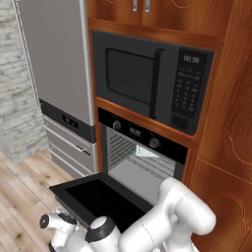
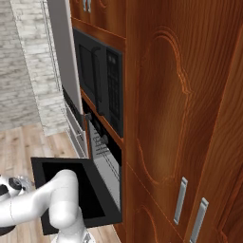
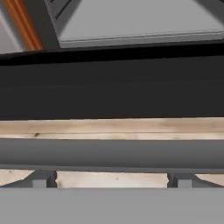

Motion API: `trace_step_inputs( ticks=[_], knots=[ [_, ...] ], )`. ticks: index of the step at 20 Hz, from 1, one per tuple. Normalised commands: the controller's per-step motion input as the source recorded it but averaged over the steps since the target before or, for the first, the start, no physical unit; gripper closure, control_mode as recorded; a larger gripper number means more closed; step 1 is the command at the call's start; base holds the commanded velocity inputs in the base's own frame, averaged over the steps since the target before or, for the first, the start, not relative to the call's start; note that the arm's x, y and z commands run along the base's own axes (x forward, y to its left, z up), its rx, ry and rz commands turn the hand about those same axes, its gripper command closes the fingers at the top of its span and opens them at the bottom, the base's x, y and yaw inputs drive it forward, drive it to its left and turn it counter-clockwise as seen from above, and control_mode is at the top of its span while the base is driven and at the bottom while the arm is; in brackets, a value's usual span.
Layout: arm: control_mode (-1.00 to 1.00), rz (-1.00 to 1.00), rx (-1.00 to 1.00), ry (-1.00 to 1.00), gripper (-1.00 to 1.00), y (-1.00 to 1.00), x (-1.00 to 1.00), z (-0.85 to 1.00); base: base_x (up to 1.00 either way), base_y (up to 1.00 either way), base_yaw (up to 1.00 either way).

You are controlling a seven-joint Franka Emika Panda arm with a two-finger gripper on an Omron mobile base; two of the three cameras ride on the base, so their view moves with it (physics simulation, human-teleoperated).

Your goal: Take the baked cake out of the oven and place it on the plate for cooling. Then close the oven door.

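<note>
Ribbed rack rails line the walls of the oven (image 1: 142, 162), built into reddish wood cabinetry below a black microwave (image 1: 152, 81). Its oven door (image 1: 98, 199) lies dropped flat over pale plank flooring (image 1: 24, 197). Gripper (image 3: 111, 180) fingertips stand wide apart with nothing between them, close by the door's bar handle (image 3: 112, 153).

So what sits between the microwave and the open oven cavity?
In the left base view, the oven's black control strip with two round knobs lies there, under a wooden ledge below the microwave.

The oven (image 1: 142, 152) sits below the microwave (image 1: 152, 81), right of the fridge (image 1: 59, 64), its oven door (image 1: 98, 199) dropped open.
</note>
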Motion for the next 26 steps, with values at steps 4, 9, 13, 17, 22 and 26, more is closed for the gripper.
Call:
trace_step_inputs(
  ticks=[4, 9, 13, 17, 22, 26],
  knots=[
    [-1.0, 0.0, -0.16, 0.0, -1.0, 0.24, 0.0, -0.92, 0.0, 0.0, 0.0],
    [-1.0, 0.0, -0.14, -0.02, -1.0, 0.17, 0.0, -0.99, 0.0, 0.0, 0.0],
    [-1.0, -0.01, -0.24, -0.18, -1.0, 0.13, 0.0, -0.87, 0.0, 0.0, 0.0],
    [-1.0, -0.03, -0.48, -0.34, -1.0, 0.1, -0.04, -0.83, 0.0, 0.0, 0.0],
    [-1.0, -0.1, -0.53, -0.36, -1.0, -0.02, -0.05, -0.72, 0.0, 0.0, 0.0],
    [-1.0, -0.16, -0.45, -0.22, -1.0, -0.37, 0.03, -0.62, 0.0, 0.0, 0.0]
  ],
)
